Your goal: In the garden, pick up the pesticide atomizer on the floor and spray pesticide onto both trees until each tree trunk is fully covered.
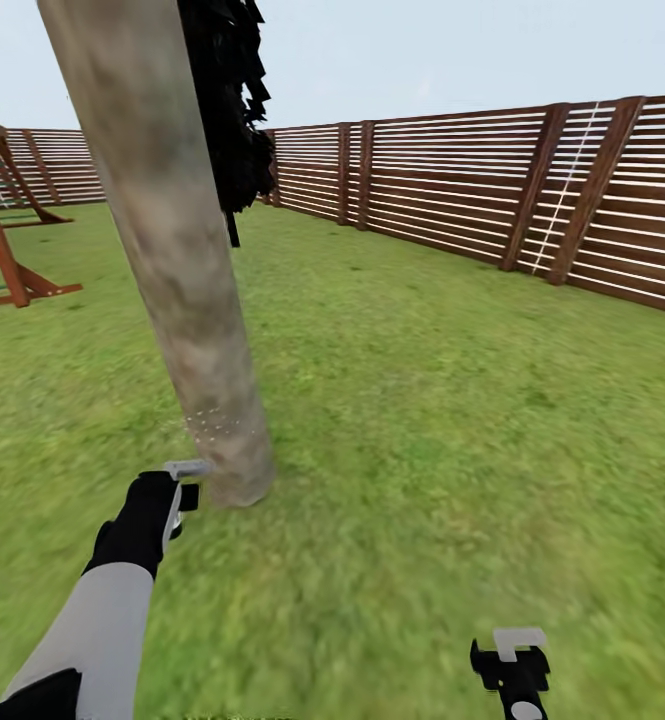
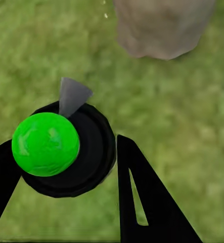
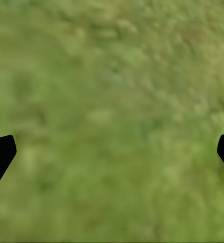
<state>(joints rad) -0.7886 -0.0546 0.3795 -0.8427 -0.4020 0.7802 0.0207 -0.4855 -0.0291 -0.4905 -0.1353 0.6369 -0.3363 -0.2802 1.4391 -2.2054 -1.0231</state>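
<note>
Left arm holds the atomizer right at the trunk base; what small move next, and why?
Probably raise the left gripper while spraying. The atomizer sits between its jaws, nozzle toward the tree trunk, and the faint speckles sit low on the bark, so the trunk above looks uncovered.

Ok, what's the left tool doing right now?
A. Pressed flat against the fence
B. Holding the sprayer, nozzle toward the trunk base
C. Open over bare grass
B: in the left wrist view the left tool grips the sprayer, and its grey nozzle aims at the trunk base.
</note>
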